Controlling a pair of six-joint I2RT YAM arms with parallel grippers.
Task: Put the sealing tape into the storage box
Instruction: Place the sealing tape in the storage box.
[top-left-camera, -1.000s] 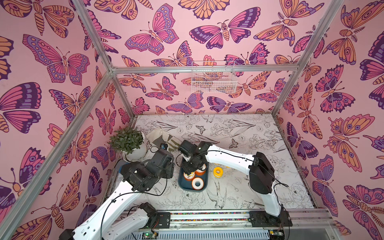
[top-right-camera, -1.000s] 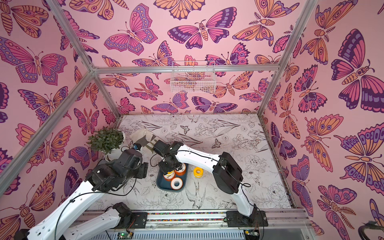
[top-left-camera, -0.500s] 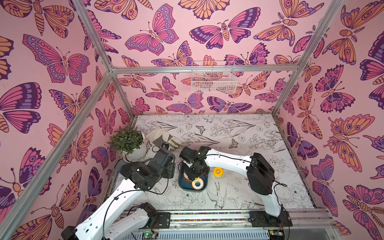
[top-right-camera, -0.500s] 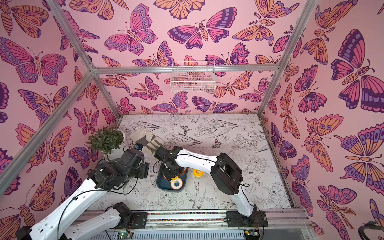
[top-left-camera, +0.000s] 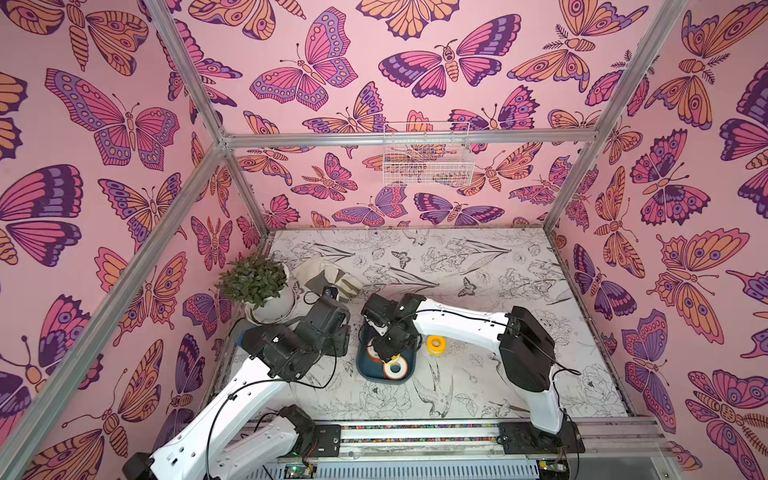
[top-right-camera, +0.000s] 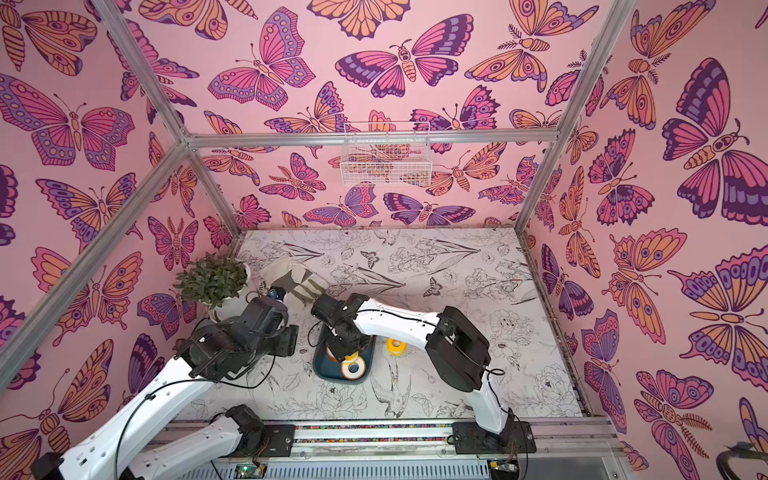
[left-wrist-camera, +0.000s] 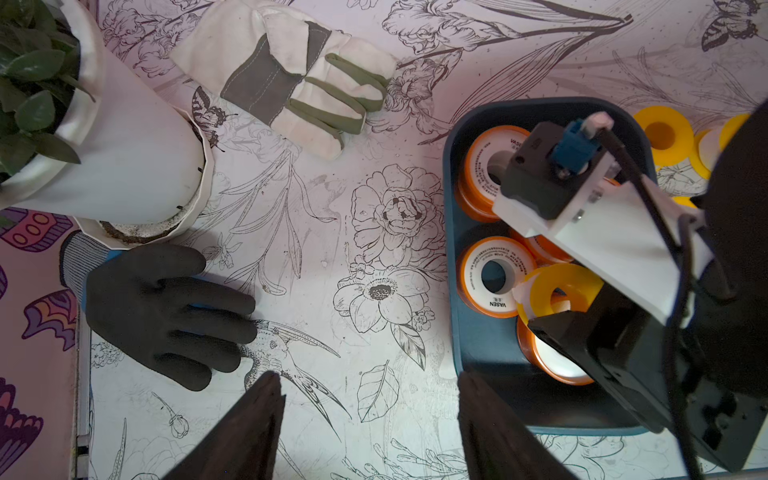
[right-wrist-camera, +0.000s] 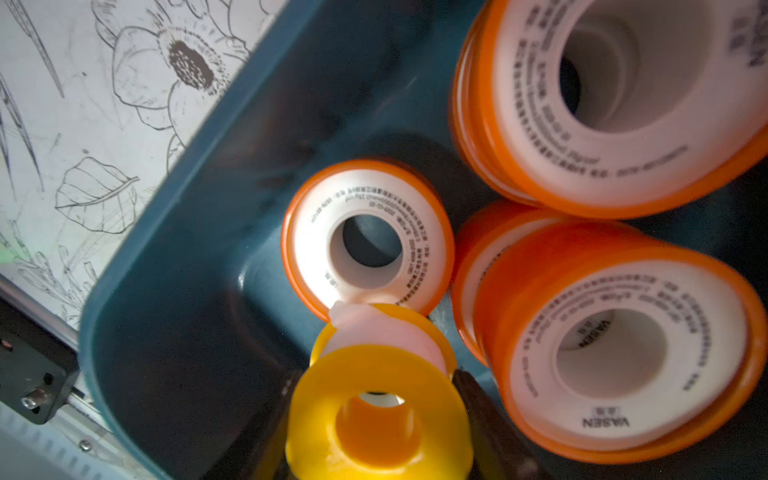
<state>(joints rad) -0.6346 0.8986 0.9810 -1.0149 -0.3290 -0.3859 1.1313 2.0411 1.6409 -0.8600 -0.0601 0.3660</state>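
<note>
The storage box (top-left-camera: 365, 372) is a dark teal tray at the front middle of the table, also seen in the other top view (top-right-camera: 322, 368). Several orange sealing tape spools lie in it, among them one (right-wrist-camera: 368, 245) flat on the floor and one (top-left-camera: 395, 370) at the near end. My right gripper (right-wrist-camera: 374, 386) is shut on a small yellow spool (right-wrist-camera: 376, 415) held just above those spools (left-wrist-camera: 557, 291). Another yellow spool (top-left-camera: 436, 344) lies on the table right of the box. My left gripper (left-wrist-camera: 368, 378) is open and holds nothing; it hovers above the table beside the box's left wall.
A potted plant (top-left-camera: 255, 282) stands at the left edge, with a cream work glove (top-left-camera: 332, 276) behind the box. A black glove (left-wrist-camera: 166, 307) lies flat near the plant. A white wire basket (top-left-camera: 426, 153) hangs on the back wall.
My right gripper has carried the yellow spool from the far end of the box toward its middle and lower. The left arm has barely shifted.
</note>
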